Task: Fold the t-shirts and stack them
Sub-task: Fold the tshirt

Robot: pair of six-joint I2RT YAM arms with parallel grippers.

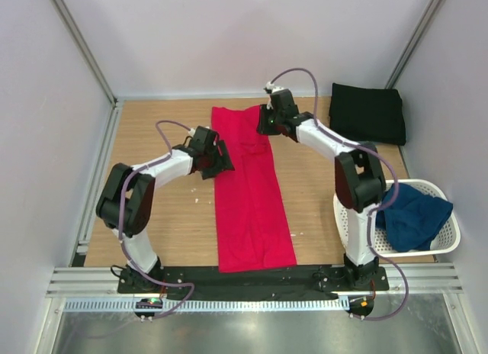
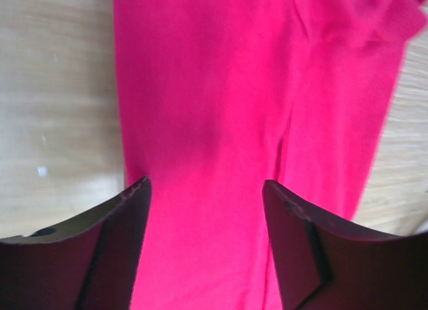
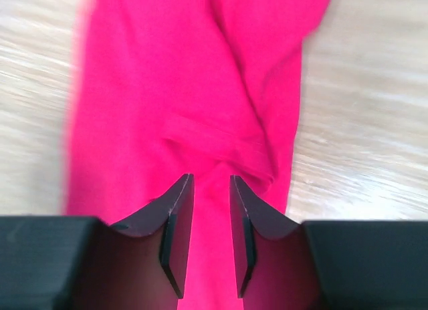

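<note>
A bright red t-shirt (image 1: 252,209) lies on the wooden table as a long narrow strip running from front to back. My left gripper (image 1: 223,160) hovers at the strip's left edge, about a third of the way down. In the left wrist view its jaws (image 2: 207,183) stand wide open over the red cloth (image 2: 221,89). My right gripper (image 1: 264,123) is at the strip's far right corner. Its jaws (image 3: 211,178) are a narrow gap apart over bunched red cloth (image 3: 167,76), gripping nothing. A folded black t-shirt (image 1: 367,112) lies at the back right.
A white perforated basket (image 1: 351,230) stands at the right front beside the right arm's base, with a crumpled navy blue t-shirt (image 1: 412,217) in it. Grey walls enclose the table on three sides. Bare wood (image 1: 168,224) shows on both sides of the red strip.
</note>
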